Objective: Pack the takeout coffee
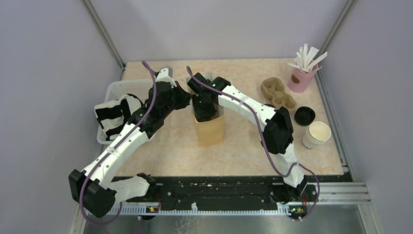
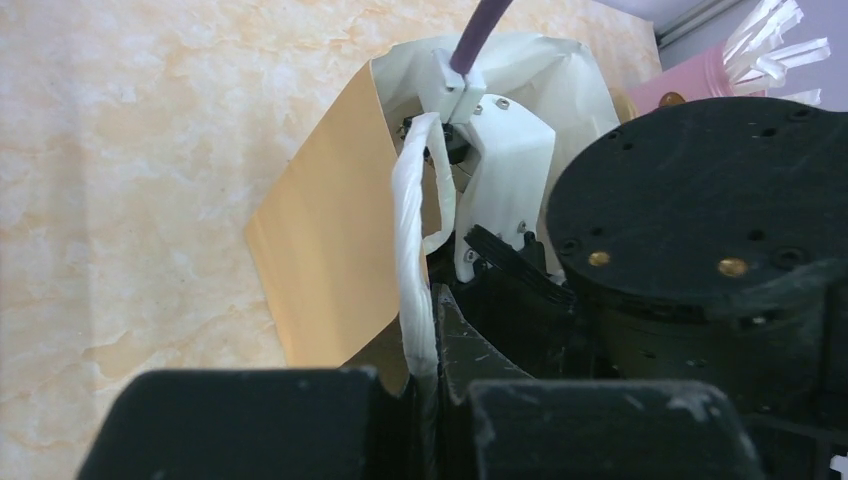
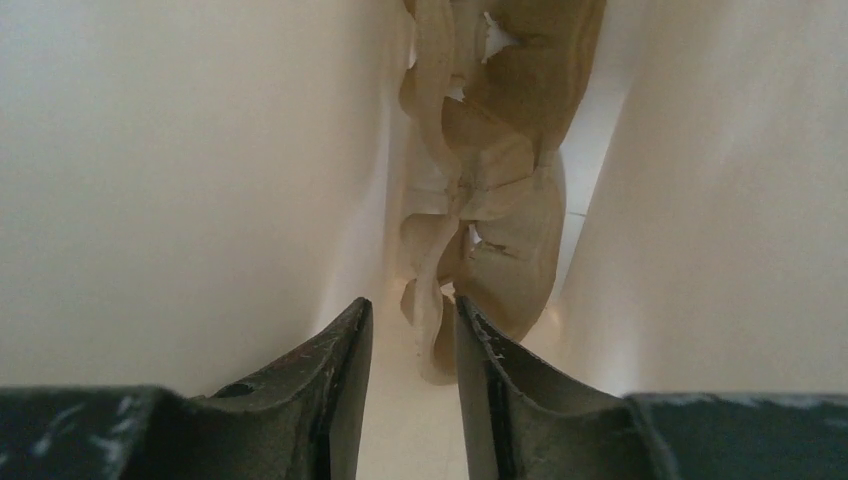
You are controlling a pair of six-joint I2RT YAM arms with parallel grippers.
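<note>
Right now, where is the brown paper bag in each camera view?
Top external: brown paper bag upright at mid-table, between the arms.
Left wrist: its brown side at centre, white handle pinched by the left gripper.
Right wrist: only its pale inner walls, seen from inside.
Shared landmark: the right arm, black at the left wrist view's right, reaching into the bag's mouth.

Inside the brown paper bag [image 1: 210, 130], a pulp cup carrier [image 3: 490, 200] is standing on edge and filling most of the gap between the walls, just ahead of the right hand [image 3: 412, 310]. The left hand [image 2: 425, 370] is pinching the bag's white handle [image 2: 412, 250] and crowding the mouth. A second carrier [image 1: 277, 93], black lid [image 1: 304, 115], lidless cup [image 1: 317, 132] and pink straw cup [image 1: 302, 79] are cluttering the desk's [image 1: 165, 156] right side. A white basket [image 1: 113, 87] is blocking the left. The near strip is lying bare.
</note>
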